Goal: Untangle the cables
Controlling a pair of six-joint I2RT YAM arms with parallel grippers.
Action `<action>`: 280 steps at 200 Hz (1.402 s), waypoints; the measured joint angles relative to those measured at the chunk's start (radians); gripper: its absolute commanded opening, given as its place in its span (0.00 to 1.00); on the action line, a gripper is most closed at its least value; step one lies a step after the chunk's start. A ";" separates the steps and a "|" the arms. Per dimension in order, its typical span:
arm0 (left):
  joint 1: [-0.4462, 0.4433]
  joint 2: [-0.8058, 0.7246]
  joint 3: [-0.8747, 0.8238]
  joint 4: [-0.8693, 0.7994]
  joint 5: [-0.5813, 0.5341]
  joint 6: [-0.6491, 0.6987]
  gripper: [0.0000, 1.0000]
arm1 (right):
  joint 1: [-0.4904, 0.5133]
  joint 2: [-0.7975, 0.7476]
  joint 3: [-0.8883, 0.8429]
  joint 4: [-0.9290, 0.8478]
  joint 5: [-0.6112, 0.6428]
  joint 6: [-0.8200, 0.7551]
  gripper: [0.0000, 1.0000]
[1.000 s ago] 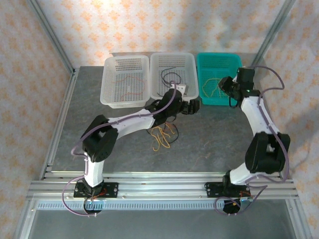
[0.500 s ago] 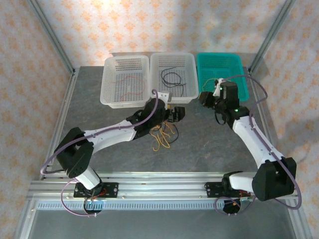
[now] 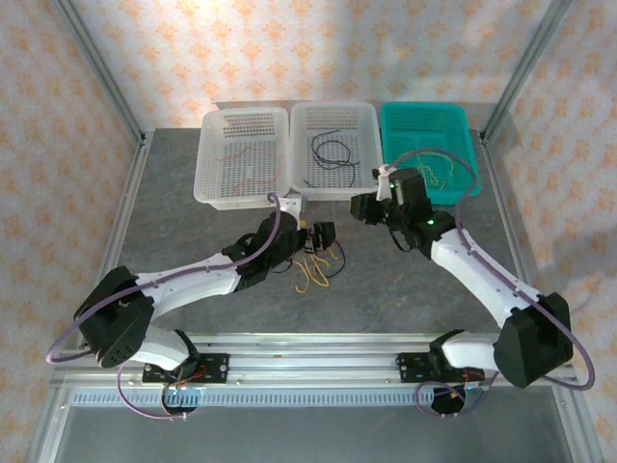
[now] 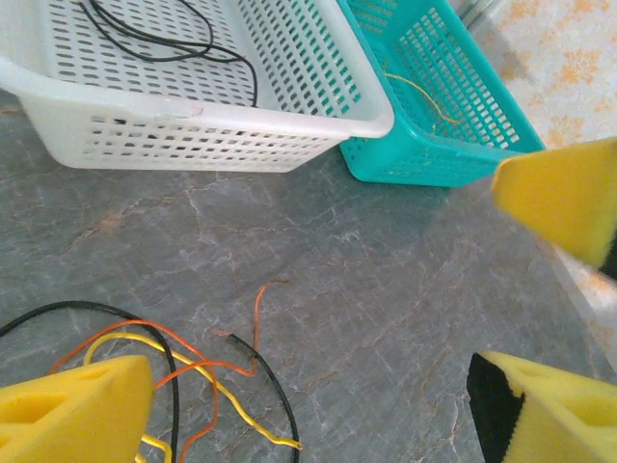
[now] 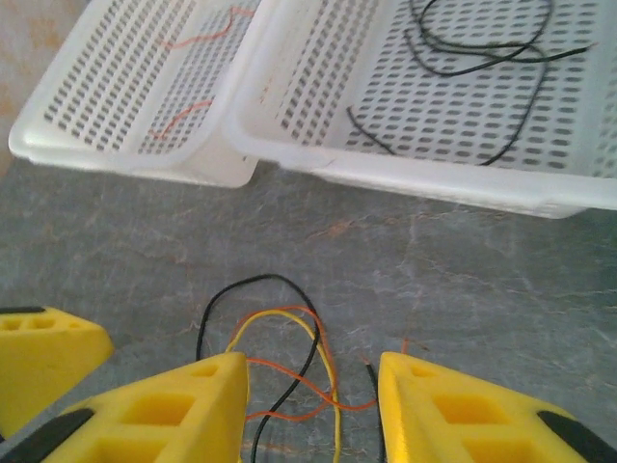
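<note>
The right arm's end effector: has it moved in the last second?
Yes. The right end effector has left the teal basket, swinging left and toward the near edge, over to the front right corner of the middle white basket.

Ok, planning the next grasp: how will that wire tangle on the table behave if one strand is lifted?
Probably floppy and light: the tangle lies in loose, thin curls. Its black, yellow and orange strands cross, so lifting one would probably drag the rest along.
</note>
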 measured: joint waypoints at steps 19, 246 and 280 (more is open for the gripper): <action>0.009 -0.021 -0.029 0.005 -0.011 -0.021 0.85 | 0.059 0.040 0.000 0.019 0.031 -0.025 0.45; 0.152 -0.090 -0.226 0.143 0.037 -0.177 0.83 | 0.227 0.425 0.168 0.108 0.181 -0.176 0.42; 0.154 -0.090 -0.226 0.143 0.039 -0.177 0.83 | 0.227 0.458 0.187 0.093 0.203 -0.203 0.42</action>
